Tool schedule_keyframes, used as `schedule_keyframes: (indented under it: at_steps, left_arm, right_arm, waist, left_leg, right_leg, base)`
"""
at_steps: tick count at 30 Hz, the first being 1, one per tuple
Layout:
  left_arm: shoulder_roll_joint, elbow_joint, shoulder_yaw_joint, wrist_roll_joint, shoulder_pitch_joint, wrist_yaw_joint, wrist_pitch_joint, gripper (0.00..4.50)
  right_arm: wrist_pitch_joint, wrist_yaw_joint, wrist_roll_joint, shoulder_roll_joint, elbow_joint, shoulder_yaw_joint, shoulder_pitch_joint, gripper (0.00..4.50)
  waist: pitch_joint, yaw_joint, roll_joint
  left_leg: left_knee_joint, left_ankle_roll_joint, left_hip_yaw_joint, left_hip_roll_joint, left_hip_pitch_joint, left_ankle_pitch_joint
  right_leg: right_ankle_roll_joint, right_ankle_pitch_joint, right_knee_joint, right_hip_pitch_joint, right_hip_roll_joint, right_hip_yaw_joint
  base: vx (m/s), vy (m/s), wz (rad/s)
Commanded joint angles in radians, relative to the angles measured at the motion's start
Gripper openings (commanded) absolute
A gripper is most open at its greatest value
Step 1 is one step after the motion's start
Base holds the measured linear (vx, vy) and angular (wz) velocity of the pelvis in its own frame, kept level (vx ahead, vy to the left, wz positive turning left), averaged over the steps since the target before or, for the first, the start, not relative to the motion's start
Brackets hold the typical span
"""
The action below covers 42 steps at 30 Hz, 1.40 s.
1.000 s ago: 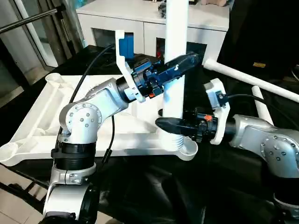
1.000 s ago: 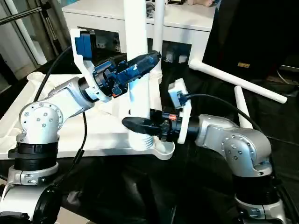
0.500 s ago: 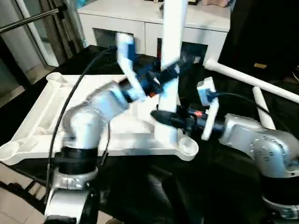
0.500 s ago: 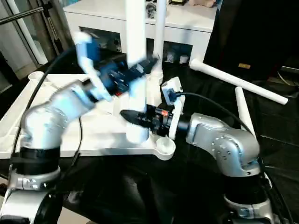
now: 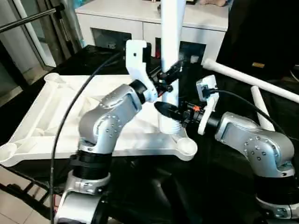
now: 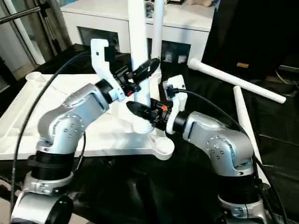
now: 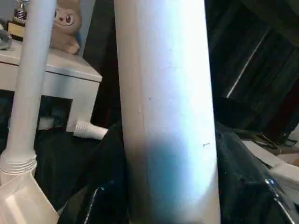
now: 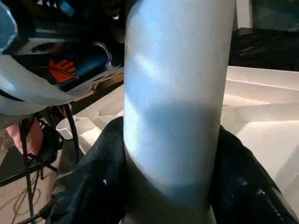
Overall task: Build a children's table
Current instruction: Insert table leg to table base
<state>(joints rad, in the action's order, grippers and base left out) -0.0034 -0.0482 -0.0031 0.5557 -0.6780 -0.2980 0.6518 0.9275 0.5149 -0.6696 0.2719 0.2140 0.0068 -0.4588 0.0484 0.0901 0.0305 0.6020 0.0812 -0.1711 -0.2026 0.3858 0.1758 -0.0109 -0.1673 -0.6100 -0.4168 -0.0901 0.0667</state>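
The tabletop (image 5: 56,116) lies underside up on a black cloth (image 5: 154,186), ribs showing. One leg (image 5: 170,65) is held upright near the tabletop's front right corner; its threaded foot is above the tabletop, not in a socket. The round socket (image 5: 188,147) at that corner is open and lies just beside the leg's foot, at the tabletop's front edge.

The left gripper (image 5: 174,74) is clamped on the leg partway up, a finger (image 7: 243,182) on each side of the tube. The right gripper (image 5: 168,111) is clamped on the same leg lower down, just above the foot, its fingers (image 8: 93,186) wrapped round the tube.

A second leg (image 6: 158,32) stands upright behind, at the tabletop's far right corner. Two loose legs (image 5: 252,80) lie on the cloth right of the tabletop, well apart from it. A cabinet (image 5: 121,21) stands close behind the far edge. The left half of the tabletop is open.
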Motion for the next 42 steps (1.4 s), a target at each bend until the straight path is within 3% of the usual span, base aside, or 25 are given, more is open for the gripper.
schedule_keyframes:
  at_steps: [1, 2, 5, 12, 19, 25, 42]
  left_arm:
    - [0.018, 0.015, 0.04, -0.022, -0.012, 0.016, -0.027, 1.98]
    - [0.019, 0.007, 0.034, -0.014, -0.009, -0.002, -0.028, 1.98]
    - [0.035, -0.012, 0.005, 0.007, 0.003, -0.075, -0.028, 1.96]
    - [0.083, -0.067, -0.039, 0.099, 0.023, -0.264, 0.016, 1.93]
    - [0.111, -0.069, -0.046, 0.163, 0.024, -0.409, 0.021, 1.91]
    - [0.138, -0.074, -0.069, 0.189, 0.025, -0.484, 0.037, 1.9]
    - [0.145, -0.038, -0.057, 0.186, 0.017, -0.507, 0.035, 1.9]
  right_arm:
    - [-0.008, 0.02, -0.009, 0.004, 0.055, 0.035, 0.006, 1.91]
    - [-0.015, 0.021, 0.004, 0.009, 0.057, 0.042, 0.006, 1.91]
    - [0.023, 0.043, -0.034, 0.017, 0.051, 0.024, 0.003, 2.61]
    - [0.053, 0.119, -0.058, 0.088, 0.035, 0.011, -0.014, 3.12]
    - [0.091, 0.231, -0.135, 0.147, 0.019, -0.022, -0.023, 3.14]
    - [0.093, 0.281, -0.14, 0.173, 0.005, -0.002, -0.023, 3.14]
    - [0.088, 0.312, -0.144, 0.193, 0.021, 0.01, -0.017, 3.14]
  waist:
    - [-0.073, 0.003, -0.016]
    - [-0.073, 0.002, -0.017]
    - [-0.072, 0.002, -0.017]
    - [-0.072, 0.004, -0.013]
    - [-0.07, 0.004, -0.014]
    - [-0.071, 0.004, -0.016]
    - [-0.073, 0.005, -0.015]
  left_leg:
    - [-0.062, 0.003, -0.003, -0.005, -0.005, 0.132]
    - [-0.062, 0.003, -0.003, -0.005, -0.005, 0.131]
    - [-0.063, 0.001, -0.003, -0.005, -0.005, 0.133]
    - [-0.063, 0.001, -0.002, -0.007, -0.008, 0.138]
    - [-0.062, -0.012, -0.005, -0.007, -0.009, 0.151]
    - [-0.062, -0.01, -0.004, -0.008, -0.009, 0.143]
    - [-0.06, -0.011, -0.004, -0.009, -0.009, 0.128]
  right_leg:
    - [0.115, -0.251, 0.077, 0.061, -0.031, -0.032]
    - [0.116, -0.248, 0.077, 0.061, -0.031, -0.032]
    - [0.118, -0.251, 0.077, 0.061, -0.031, -0.032]
    - [0.138, -0.237, 0.072, 0.062, -0.033, -0.033]
    - [0.154, -0.254, 0.075, 0.062, -0.033, -0.033]
    - [0.154, -0.261, 0.074, 0.063, -0.034, -0.033]
    - [0.161, -0.242, 0.071, 0.064, -0.033, -0.033]
  base:
    - [0.0, 0.0, 0.0]
    - [0.0, 0.0, 0.0]
    - [0.0, 0.0, 0.0]
    - [0.0, 0.0, 0.0]
    - [0.0, 0.0, 0.0]
    - [0.0, 0.0, 0.0]
    - [0.0, 0.0, 0.0]
